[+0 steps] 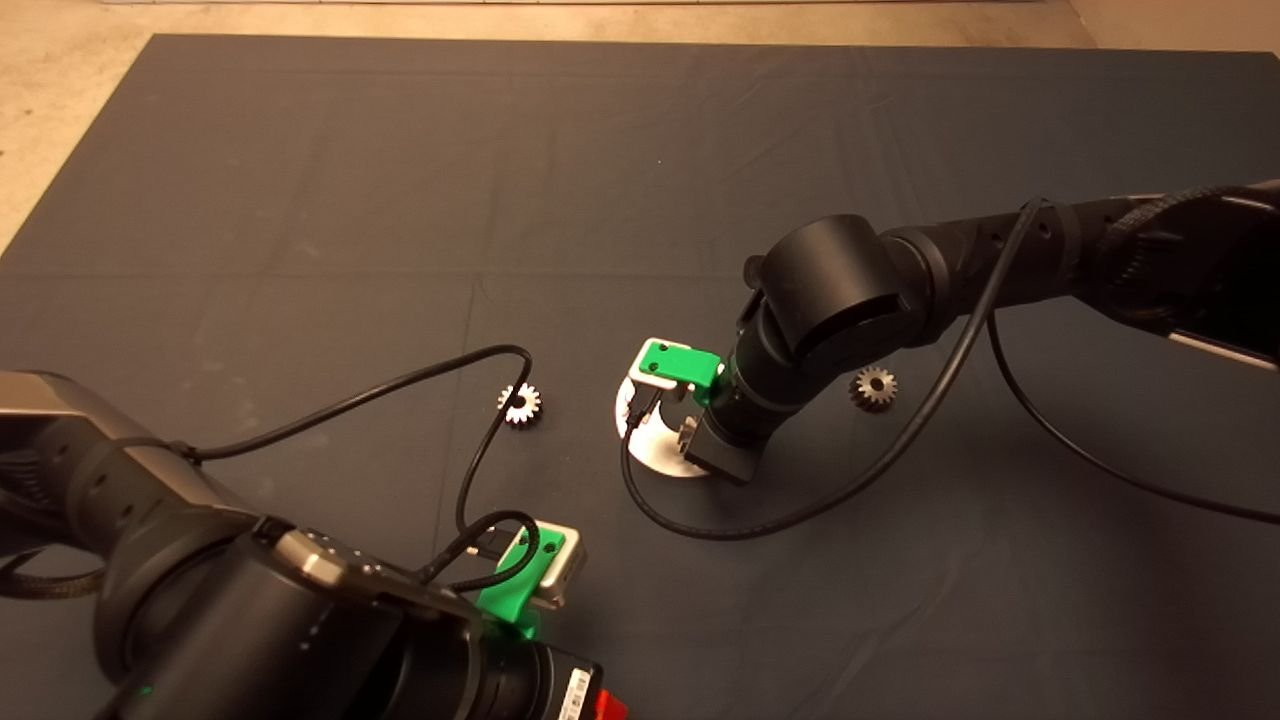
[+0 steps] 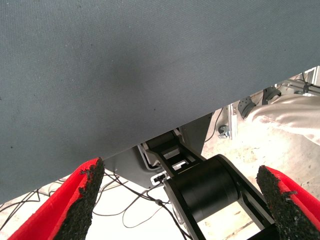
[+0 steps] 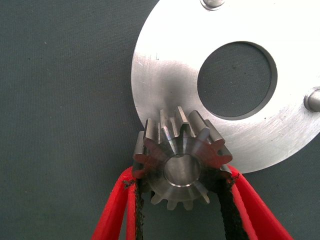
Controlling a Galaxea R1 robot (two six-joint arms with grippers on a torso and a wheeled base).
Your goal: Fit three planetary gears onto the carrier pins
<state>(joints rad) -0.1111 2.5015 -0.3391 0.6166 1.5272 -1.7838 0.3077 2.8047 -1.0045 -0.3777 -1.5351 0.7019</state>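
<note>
Right pincer (image 3: pixel 182 200) is clamping one planetary gear (image 3: pixel 181 160) over the carrier disc (image 3: pixel 165 90) edge; two pins (image 3: pixel 313 99) are showing, the third hidden beneath the gear, so bore misalignment could jam or tilt it. Only the head view is showing two loose gears (image 1: pixel 520 404) on the worktop. Left pincer (image 2: pixel 182 200) is idling, fingers apart.

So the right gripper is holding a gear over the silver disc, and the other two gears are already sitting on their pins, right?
Not quite. The right gripper does hold a gear at the silver disc, but the head view shows the other two gears lying loose on the mat, either side of the disc. Two pins show bare.
</note>
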